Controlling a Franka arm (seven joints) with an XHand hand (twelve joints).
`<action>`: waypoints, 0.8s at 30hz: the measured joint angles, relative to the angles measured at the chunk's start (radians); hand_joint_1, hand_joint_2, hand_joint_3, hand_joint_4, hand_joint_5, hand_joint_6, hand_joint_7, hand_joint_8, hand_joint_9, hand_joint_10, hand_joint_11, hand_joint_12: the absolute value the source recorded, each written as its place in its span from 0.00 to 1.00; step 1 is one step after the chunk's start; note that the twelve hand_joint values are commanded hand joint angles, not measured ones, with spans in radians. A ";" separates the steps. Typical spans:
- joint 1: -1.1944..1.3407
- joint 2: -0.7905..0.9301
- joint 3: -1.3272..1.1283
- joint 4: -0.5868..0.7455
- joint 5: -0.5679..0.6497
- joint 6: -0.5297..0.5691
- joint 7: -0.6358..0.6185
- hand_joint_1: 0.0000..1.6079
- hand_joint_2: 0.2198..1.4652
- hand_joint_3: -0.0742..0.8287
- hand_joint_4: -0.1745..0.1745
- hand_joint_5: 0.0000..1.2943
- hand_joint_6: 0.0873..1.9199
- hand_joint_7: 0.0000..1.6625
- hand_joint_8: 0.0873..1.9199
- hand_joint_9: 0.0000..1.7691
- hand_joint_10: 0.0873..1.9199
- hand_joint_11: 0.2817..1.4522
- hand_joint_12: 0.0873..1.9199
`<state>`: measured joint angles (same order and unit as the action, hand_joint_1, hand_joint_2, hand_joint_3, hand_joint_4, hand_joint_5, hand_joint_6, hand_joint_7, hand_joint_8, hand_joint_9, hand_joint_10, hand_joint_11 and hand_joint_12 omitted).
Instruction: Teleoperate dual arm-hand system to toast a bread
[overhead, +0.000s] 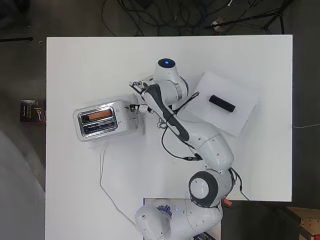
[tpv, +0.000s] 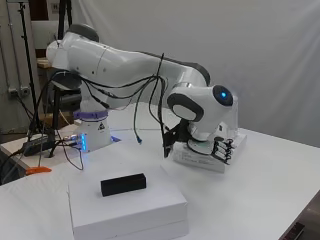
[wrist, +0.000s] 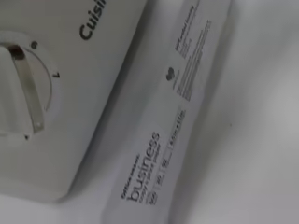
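Grey curtain (tpv: 260, 55) behind; dark floor (overhead: 22, 60), apparently cable-strewn.

Toaster (overhead: 105, 120) left of centre, white box (overhead: 227, 102) right, bare table (overhead: 90, 65) around.

One toaster (overhead: 104, 123), one bread slice (overhead: 97, 115), one black block (overhead: 222, 103).

toaster (overhead: 102, 121): in the side view almost wholly hidden behind the arm; in the wrist view cut off by the picture's edges.
robot hand (tpv: 222, 149): palm and fingers showed; contact with the toaster could not be told.
bread (overhead: 97, 115): only an orange strip in one slot, too small to tell more.
paper pack (wrist: 173, 126): ends cut off.
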<state>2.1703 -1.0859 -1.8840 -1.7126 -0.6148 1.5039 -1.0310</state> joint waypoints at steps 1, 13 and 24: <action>0.004 -0.006 -0.019 0.010 0.001 -0.016 -0.023 0.31 0.78 0.07 0.21 0.09 0.00 0.18 0.00 0.21 0.00 0.09 0.00; -0.223 -0.026 0.074 -0.179 -0.067 0.179 0.158 0.00 0.74 0.07 0.25 0.16 0.00 0.23 0.00 0.28 0.00 0.16 0.00; -0.641 0.132 0.691 -0.272 -0.073 0.122 0.265 0.00 0.70 0.09 0.32 0.27 0.00 0.19 0.00 0.21 0.00 0.09 0.00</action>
<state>1.5296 -0.9544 -1.1931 -1.9842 -0.6881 1.6262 -0.7657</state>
